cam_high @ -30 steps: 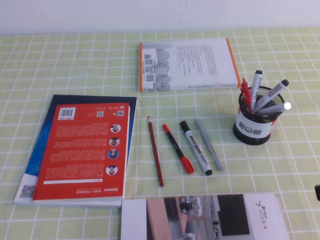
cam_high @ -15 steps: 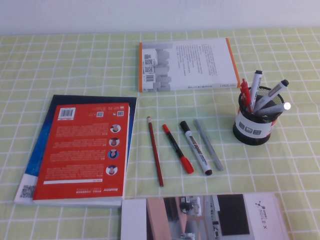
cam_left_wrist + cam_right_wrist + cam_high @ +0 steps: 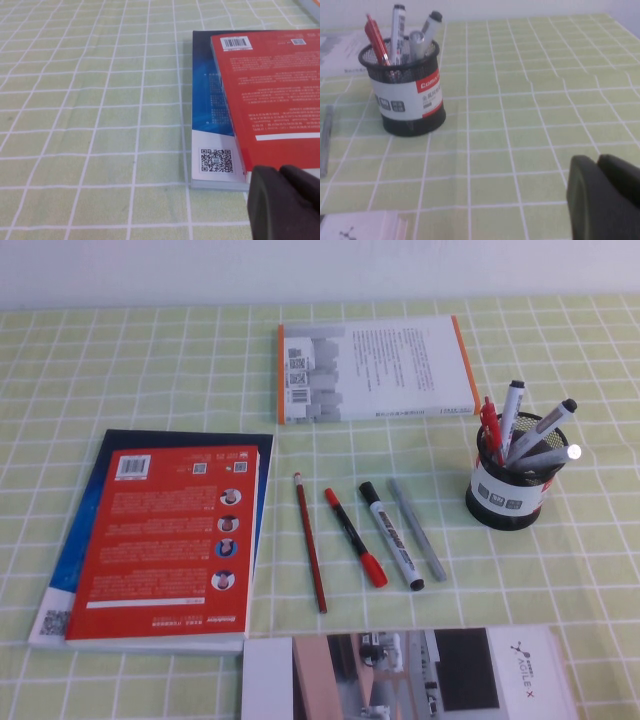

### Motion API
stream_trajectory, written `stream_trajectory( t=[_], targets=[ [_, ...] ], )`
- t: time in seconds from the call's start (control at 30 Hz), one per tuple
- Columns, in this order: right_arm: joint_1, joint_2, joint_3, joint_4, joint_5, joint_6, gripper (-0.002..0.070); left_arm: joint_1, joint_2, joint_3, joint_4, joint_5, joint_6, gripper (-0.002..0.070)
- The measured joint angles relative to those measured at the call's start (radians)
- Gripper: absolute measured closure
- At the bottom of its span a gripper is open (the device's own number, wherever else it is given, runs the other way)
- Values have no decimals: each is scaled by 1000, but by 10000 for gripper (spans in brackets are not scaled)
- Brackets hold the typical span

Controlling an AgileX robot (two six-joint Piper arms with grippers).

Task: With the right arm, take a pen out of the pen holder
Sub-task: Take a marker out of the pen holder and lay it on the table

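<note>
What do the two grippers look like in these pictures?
Both are matte black, rounded and blocky; no markings or cables show. The left gripper is by the books; the right gripper is over the cloth, apart from the pen holder. The arms are hidden.

raised downward view; low wrist views near book (image 3: 270, 90), pen holder (image 3: 407, 95)

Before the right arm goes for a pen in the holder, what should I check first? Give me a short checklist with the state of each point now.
1. Pen holder upright: ok.
2. Pens stand above its rim: ok.
3. Right gripper fingers open: not ok, shut.
4. Right gripper at the holder: not ok, well apart from it.
5. Left gripper out of the way, by the red book: ok.
</note>
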Motion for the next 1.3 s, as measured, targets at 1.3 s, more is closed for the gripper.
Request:
stream_trajectory(
  t=[1.3],
  targets=[
    [0,0,1,2,122,0,689,0,0,0,0,0,0,680]
  ],
)
